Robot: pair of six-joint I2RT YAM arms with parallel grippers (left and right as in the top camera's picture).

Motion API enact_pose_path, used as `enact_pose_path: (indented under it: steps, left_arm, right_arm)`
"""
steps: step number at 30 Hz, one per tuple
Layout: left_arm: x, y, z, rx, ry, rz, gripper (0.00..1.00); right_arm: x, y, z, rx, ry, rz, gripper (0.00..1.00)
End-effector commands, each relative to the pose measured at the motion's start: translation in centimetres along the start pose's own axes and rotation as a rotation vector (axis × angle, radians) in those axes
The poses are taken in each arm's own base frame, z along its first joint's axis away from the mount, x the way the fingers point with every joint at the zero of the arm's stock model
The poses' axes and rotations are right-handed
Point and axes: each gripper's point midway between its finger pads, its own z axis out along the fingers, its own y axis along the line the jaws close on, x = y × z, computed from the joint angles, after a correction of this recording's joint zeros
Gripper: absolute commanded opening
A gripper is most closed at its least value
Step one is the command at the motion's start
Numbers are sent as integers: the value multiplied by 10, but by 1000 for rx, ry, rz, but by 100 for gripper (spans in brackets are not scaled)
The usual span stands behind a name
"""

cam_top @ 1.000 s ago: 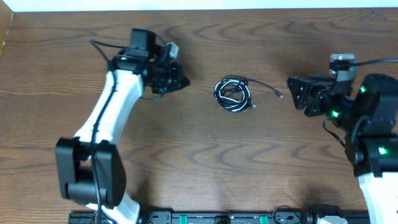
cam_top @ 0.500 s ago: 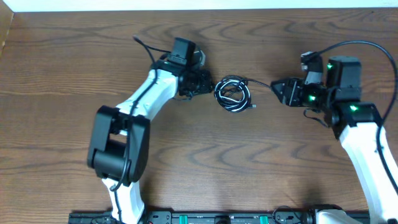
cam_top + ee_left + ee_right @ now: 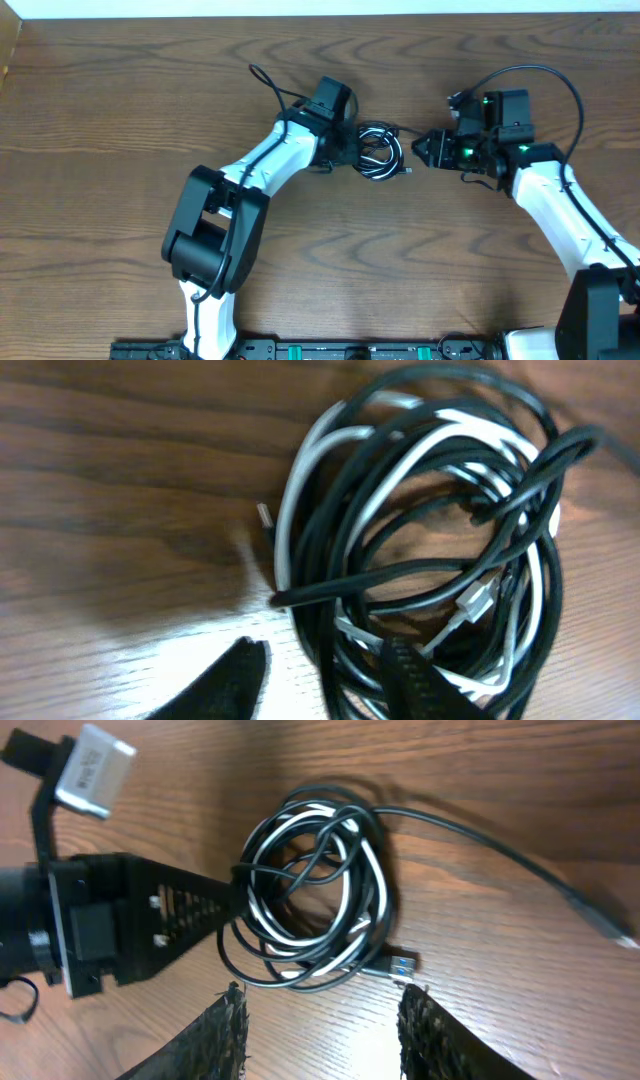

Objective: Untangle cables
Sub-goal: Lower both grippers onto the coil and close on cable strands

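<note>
The cables (image 3: pixel 396 160) lie as one tangled coil of thin black cords and a white cord on the wooden table (image 3: pixel 120 120). My left gripper (image 3: pixel 349 152) is at the coil's left edge. In the left wrist view it (image 3: pixel 325 665) is open; one finger (image 3: pixel 415 680) lies over the strands (image 3: pixel 345 510) and the other (image 3: pixel 230 680) over bare wood. My right gripper (image 3: pixel 420 150) is just right of the coil, open and holding nothing (image 3: pixel 325 1010). The coil (image 3: pixel 365 890) lies ahead of it with a silver-tipped plug (image 3: pixel 400 965) by its right finger. One black tail (image 3: pixel 520 865) trails off to the right.
The table's back edge meets a white strip (image 3: pixel 320 8) at the top. A black rail with green lights (image 3: pixel 350 350) runs along the front edge. The arms' own thicker black wires (image 3: pixel 540 72) loop above the right wrist. The left arm's gripper (image 3: pixel 130 920) fills the left of the right wrist view.
Both arms have swung in toward the coil from either side. The left gripper has gone from shut to open and now reaches the coil's edge.
</note>
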Motion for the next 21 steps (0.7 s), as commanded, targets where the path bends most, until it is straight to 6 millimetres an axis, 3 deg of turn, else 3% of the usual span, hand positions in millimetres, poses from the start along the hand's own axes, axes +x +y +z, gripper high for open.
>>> enact_pose_path:
  steps: [1, 5, 12, 18, 19, 21]
  left_arm:
    - [5, 5, 16, -64, 3, -19, 23]
    - [8, 5, 16, -66, 11, -15, 8]
    - [17, 8, 4, -74, 63, 295, 8]
    - [18, 19, -11, -91, 83, 279, 8]
    - [15, 18, -16, -87, 69, 277, 9]
    - [10, 16, -28, -81, 45, 275, 40]
  right_arm:
    - [-3, 4, 9, -1, 2, -5, 46]
    - [-2, -4, 12, 31, 5, 2, 45]
    - [-12, -9, 11, 53, -35, -7, 44]
    - [-4, -15, 11, 92, -10, 23, 41]
    - [-3, -14, 12, 91, -4, 25, 41]
    - [0, -11, 14, 87, 5, 18, 41]
